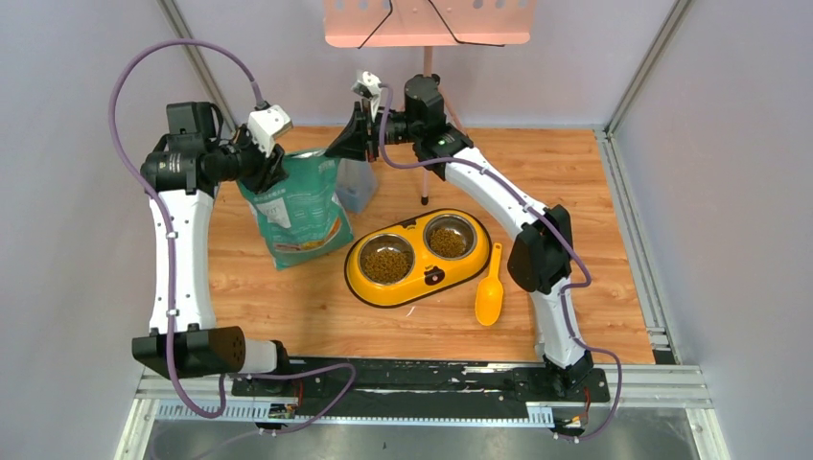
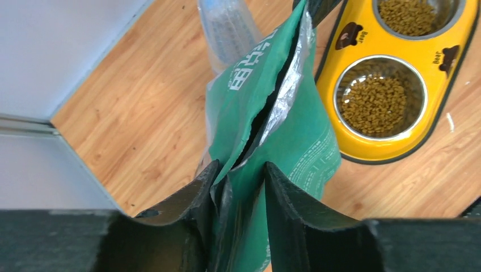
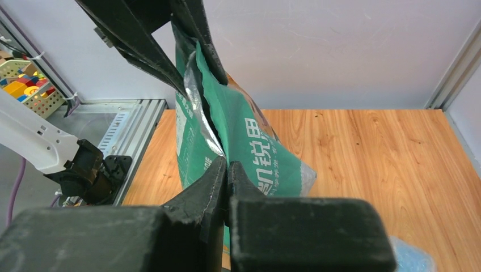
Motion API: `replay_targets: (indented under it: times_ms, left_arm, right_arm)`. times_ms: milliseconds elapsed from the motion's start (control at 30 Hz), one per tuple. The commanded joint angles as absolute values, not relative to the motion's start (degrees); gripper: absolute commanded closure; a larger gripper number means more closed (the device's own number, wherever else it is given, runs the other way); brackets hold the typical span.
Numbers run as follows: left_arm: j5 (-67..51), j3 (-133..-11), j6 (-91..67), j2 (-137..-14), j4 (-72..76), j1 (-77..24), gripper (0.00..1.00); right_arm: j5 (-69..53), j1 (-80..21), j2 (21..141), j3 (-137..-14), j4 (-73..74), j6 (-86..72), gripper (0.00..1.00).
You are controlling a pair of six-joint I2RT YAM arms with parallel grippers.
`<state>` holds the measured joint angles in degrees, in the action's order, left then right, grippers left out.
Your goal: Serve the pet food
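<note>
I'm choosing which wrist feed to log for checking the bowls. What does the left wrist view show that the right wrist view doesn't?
Only the left wrist view: the yellow feeder, with pet food in both bowls. Only the right wrist view: a basket of coloured blocks beyond the table's edge, and the left arm's white link. Both: the green bag, the wooden table, and the camera's own gripper, the left gripper closing on the bag's top or the right gripper shut on it.

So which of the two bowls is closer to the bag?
The left bowl of the yellow feeder, beside the green bag. The other bowl sits at the end towards the orange scoop. Both hold kibble.
</note>
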<state>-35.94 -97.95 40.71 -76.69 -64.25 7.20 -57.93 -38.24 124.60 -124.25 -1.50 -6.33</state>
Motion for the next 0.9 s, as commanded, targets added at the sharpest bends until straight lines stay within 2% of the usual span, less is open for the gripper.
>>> replay_targets:
  times_ms: [0,200,233,267,333,400,467,567,867]
  left_arm:
    - [-40.9,-103.6,41.6,-78.3,-69.1,7.3,0.65]
    - [-42.8,-104.2,42.6,-77.1,-71.9,7.3,0.73]
    - [-42.7,-104.1,42.5,-76.8,-72.0,7.3,0.76]
    - [-42.7,-104.0,42.0,-76.6,-71.9,7.3,0.85]
    - [-42.1,-103.5,40.9,-76.5,-71.9,7.3,0.95]
    - [-42.6,-103.2,40.5,-76.4,-72.2,7.3,1.0]
    - [-43.5,-102.4,39.8,-75.8,-71.4,7.3,1.0]
    - [-45.5,-101.3,38.2,-74.7,-70.2,7.3,1.0]
    - [-48.2,-100.4,36.2,-73.2,-70.2,7.1,1.0]
  right_arm:
    - [-56.5,-38.5,119.1,-126.2,-3.7,-4.8,1.0]
    - [-56.4,-37.8,119.0,-126.2,-3.2,-4.7,1.0]
    - [-56.7,-37.7,119.0,-126.2,-3.2,-4.7,1.0]
    - [-58.0,-37.7,119.0,-126.3,-3.4,-5.1,1.0]
    - [-64.0,-37.6,119.3,-126.4,-4.2,-5.2,0.71]
    - [-67.6,-38.1,119.9,-126.6,-4.8,-5.7,0.44]
    - [-70.1,-38.6,121.2,-127.3,-4.7,-5.8,0.33]
    - [-71.9,-39.4,123.5,-129.0,-4.1,-6.2,0.3]
    - [-66.5,-41.9,127.0,-130.5,-5.1,-5.0,0.31]
